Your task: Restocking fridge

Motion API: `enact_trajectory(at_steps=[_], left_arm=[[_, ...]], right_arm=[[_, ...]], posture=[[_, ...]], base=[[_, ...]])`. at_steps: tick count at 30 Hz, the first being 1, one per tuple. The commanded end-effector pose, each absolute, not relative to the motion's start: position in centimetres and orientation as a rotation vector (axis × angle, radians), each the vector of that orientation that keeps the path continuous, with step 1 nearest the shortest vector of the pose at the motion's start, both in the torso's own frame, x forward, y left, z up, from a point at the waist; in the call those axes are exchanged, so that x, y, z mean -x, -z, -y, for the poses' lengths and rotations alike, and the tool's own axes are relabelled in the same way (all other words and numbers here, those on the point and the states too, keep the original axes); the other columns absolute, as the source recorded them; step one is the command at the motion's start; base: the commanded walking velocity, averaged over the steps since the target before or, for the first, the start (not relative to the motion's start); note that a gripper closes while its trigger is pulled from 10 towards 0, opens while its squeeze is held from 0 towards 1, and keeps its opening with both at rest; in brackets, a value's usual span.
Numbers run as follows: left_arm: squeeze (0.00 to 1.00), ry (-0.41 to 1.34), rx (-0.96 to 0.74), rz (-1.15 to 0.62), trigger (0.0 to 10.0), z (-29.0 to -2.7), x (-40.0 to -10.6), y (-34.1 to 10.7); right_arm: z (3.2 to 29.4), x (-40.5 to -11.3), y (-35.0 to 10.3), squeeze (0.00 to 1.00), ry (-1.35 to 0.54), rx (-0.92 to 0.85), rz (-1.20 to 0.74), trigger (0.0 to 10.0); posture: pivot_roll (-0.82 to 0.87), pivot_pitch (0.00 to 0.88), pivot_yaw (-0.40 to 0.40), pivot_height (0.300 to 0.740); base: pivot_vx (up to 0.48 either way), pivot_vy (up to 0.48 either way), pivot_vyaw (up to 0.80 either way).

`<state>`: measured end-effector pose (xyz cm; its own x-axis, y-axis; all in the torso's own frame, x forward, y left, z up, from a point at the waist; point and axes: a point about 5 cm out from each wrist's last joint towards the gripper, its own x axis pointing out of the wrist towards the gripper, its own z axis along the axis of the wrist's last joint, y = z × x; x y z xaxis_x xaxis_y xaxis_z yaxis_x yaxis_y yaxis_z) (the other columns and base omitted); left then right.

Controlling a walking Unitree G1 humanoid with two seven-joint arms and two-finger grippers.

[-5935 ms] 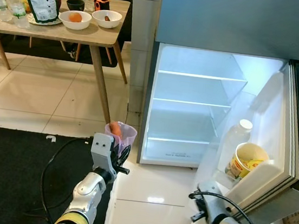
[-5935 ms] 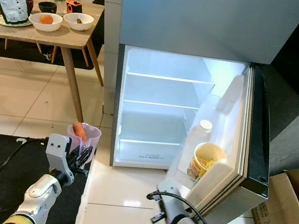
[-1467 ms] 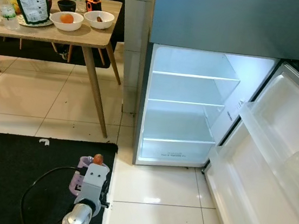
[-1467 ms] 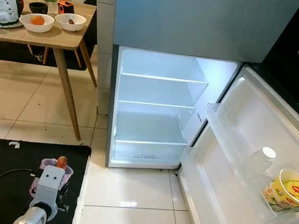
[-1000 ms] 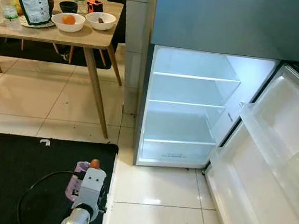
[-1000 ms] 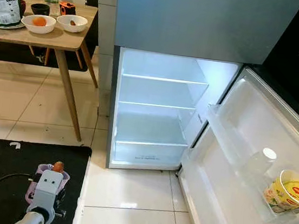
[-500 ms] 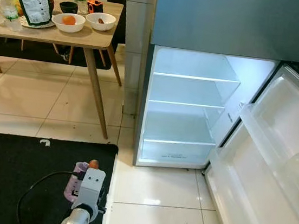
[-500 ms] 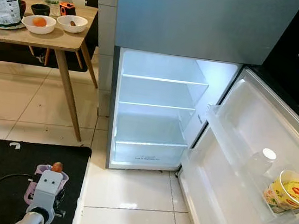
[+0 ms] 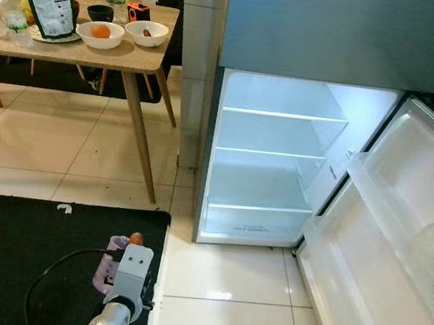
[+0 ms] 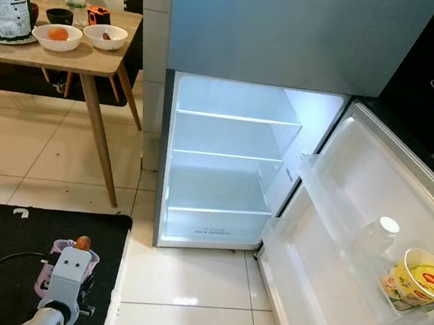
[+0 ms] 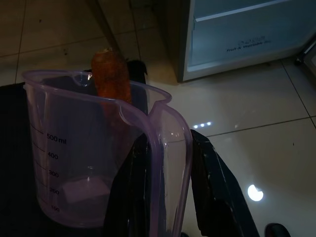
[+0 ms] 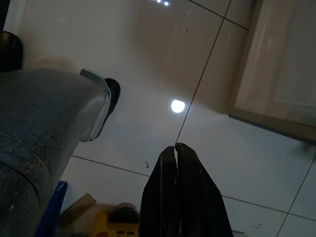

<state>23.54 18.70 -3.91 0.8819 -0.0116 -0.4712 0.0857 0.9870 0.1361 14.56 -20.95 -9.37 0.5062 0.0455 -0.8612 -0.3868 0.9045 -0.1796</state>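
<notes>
The left tool (image 11: 165,197) is clamped on the handle of a purple jug (image 11: 84,163) holding a carrot (image 11: 111,74), low over the black mat (image 9: 7,256) before the open fridge (image 9: 268,169). The right tool (image 12: 176,163) hangs over the floor, fingers pressed together.

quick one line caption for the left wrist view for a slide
Left gripper clamps the handle of a purple measuring jug holding a carrot, near the open fridge.
</notes>
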Motion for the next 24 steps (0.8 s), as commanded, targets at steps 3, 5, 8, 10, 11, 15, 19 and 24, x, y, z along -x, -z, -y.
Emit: enact_trajectory(at_steps=[3, 5, 8, 10, 11, 15, 19, 24], left_arm=[[0.0, 0.05, -0.162, -0.506, 10.0, -18.93, -23.41, 4.06], [0.0, 0.05, -0.162, -0.506, 10.0, -18.93, -23.46, 4.03], [0.0, 0.05, -0.161, -0.504, 10.0, -18.92, -23.54, 3.99], [0.0, 0.049, -0.16, -0.503, 10.0, -18.94, -23.63, 3.93], [0.0, 0.048, -0.16, -0.502, 10.0, -18.95, -23.65, 3.92], [0.0, 0.047, -0.158, -0.495, 10.0, -19.02, -23.89, 3.73], [0.0, 0.046, -0.158, -0.495, 10.0, -19.04, -23.91, 3.72], [0.0, 0.048, -0.16, -0.492, 10.0, -19.11, -24.02, 3.63]], right_arm=[[21.27, -14.37, 9.41, 0.0, -0.255, 0.375, -1.026, 10.0], [21.23, -14.43, 9.4, 0.0, -0.255, 0.375, -1.026, 10.0], [21.2, -14.52, 9.38, 0.0, -0.254, 0.375, -1.026, 10.0], [21.17, -14.58, 9.37, 0.0, -0.256, 0.377, -1.025, 10.0], [21.16, -14.59, 9.37, 0.0, -0.257, 0.378, -1.025, 10.0], [21.13, -14.85, 9.29, 0.0, -0.256, 0.381, -1.02, 10.0], [21.13, -14.88, 9.27, 0.0, -0.255, 0.381, -1.019, 10.0], [21.19, -14.88, 9.28, 0.0, -0.251, 0.382, -1.024, 10.0]], posture=[[-0.03, 0.024, -0.052, 0.74], [-0.03, 0.018, -0.05, 0.74], [-0.02, 0.011, -0.051, 0.74], [-0.02, 0.011, -0.051, 0.74], [-0.02, 0.011, -0.051, 0.74], [-0.02, 0.017, -0.052, 0.74], [-0.02, 0.014, -0.051, 0.74], [-0.01, 0.013, -0.048, 0.74]], base=[[0.0, 0.0, 0.0], [0.0, 0.0, 0.0], [0.0, 0.0, 0.0], [0.0, 0.0, 0.0], [0.0, 0.0, 0.0], [0.0, 0.0, 0.0], [0.0, 0.0, 0.0], [0.0, 0.0, 0.0]])
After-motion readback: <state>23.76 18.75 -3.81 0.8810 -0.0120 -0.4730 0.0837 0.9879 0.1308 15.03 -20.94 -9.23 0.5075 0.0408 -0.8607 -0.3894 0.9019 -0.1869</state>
